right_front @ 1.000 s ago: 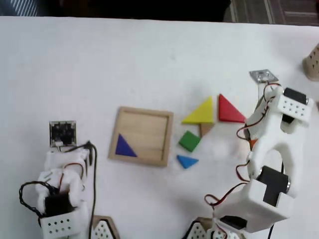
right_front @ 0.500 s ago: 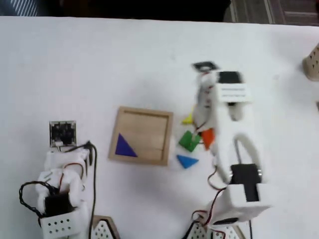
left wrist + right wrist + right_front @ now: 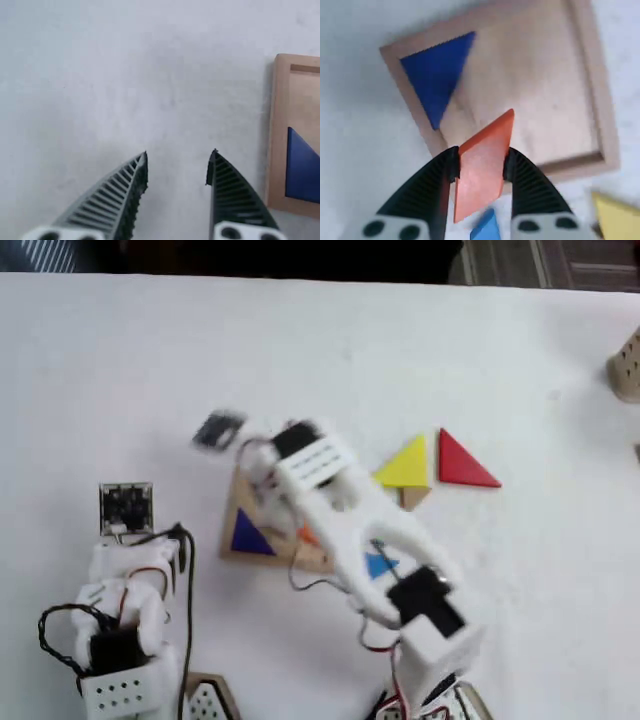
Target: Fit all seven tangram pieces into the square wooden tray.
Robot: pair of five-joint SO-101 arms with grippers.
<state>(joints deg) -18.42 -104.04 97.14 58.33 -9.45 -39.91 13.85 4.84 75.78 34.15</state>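
Wooden square tray (image 3: 596, 90) holds one dark blue triangle (image 3: 437, 70); right end effector (image 3: 481, 152) pinches an orange parallelogram (image 3: 482, 172) above it; left end effector (image 3: 180, 152) gapes beside it; yellow triangle (image 3: 403, 465) and red triangle (image 3: 460, 462) lie outside.

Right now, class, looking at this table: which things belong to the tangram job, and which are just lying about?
Job: wooden tray; dark blue triangle in it; orange piece in the right gripper; yellow triangle; red triangle; light blue triangle; brown piece.

Lying about: perforated tan object at the table's edge; left gripper, open beside the tray.
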